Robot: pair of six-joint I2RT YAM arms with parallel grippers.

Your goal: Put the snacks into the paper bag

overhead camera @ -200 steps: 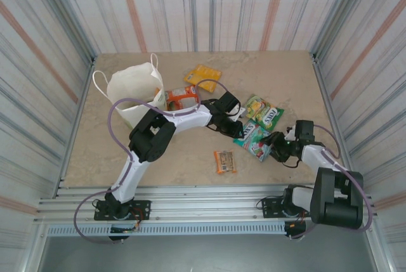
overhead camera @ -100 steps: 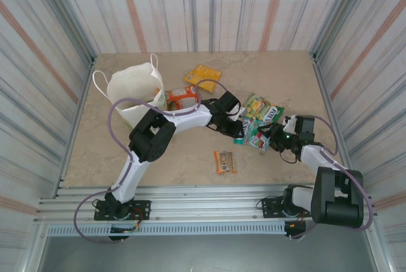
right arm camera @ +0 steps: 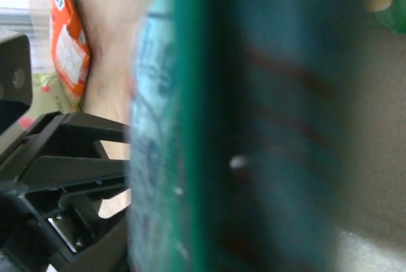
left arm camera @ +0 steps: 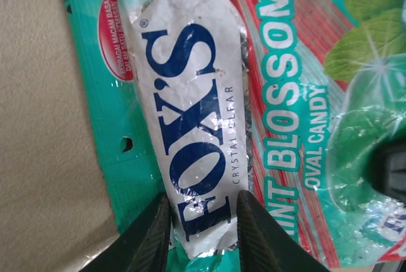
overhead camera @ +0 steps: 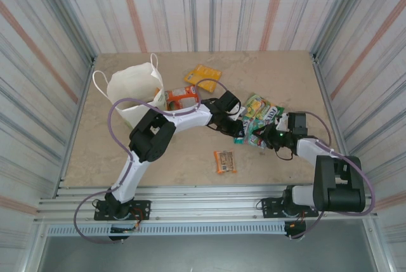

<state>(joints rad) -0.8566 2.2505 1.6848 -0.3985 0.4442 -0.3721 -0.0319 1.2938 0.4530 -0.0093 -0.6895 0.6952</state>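
While the left gripper [left arm camera: 202, 212] pinches the teal packet [left arm camera: 285, 94], jaws narrow, the right gripper [overhead camera: 269, 137] touches it, its grip unclear. I count five packets [overhead camera: 203, 74] and one bag [overhead camera: 133, 91].

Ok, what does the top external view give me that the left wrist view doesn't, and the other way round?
Top external adds the layout: the paper bag at far left, a red-orange packet beside it, a yellow-orange packet farther back, the small orange bar pack nearer the bases, and the right claw close to the left claw. Left wrist adds the print: FOX'S on a white label, flanked by the left claw's fingers. Both show the teal packet.
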